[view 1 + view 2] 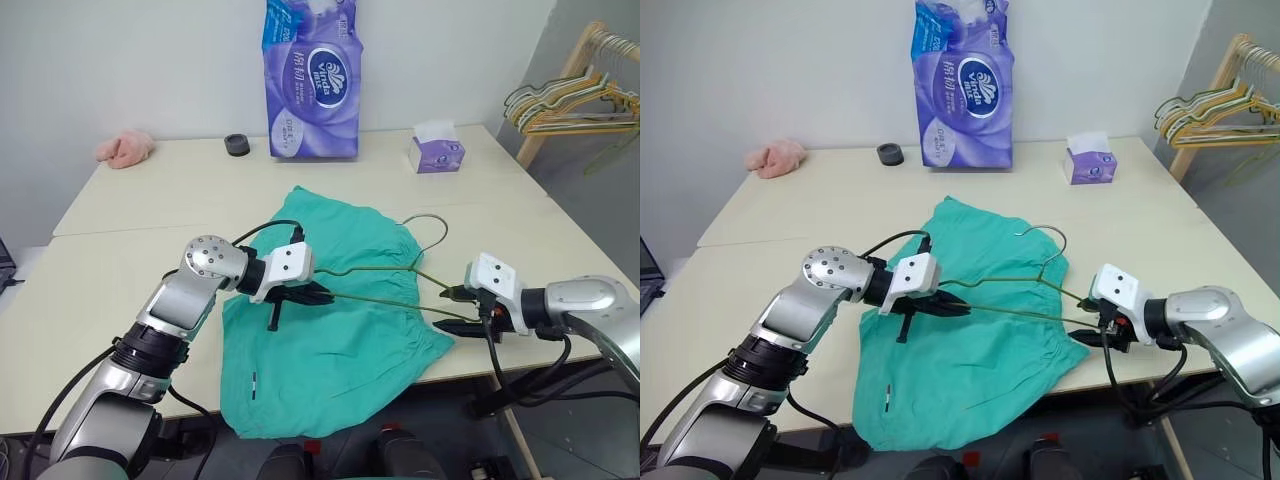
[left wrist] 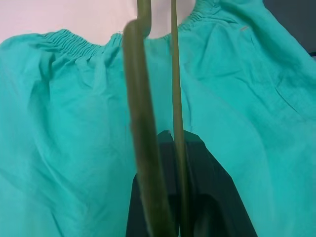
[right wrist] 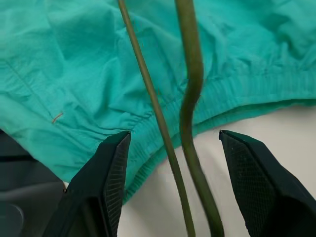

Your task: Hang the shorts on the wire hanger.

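Bright even indoor light, soft shadows, wrist views' near wires blurred

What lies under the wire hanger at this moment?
The teal shorts lie spread on the table beneath the wire hanger, which the left pincer holds. The table under the shorts is covered.

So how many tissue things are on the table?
2. A big purple tissue pack stands at the back of the table, against the wall. A small purple tissue box sits to its right, near the table's far right corner.
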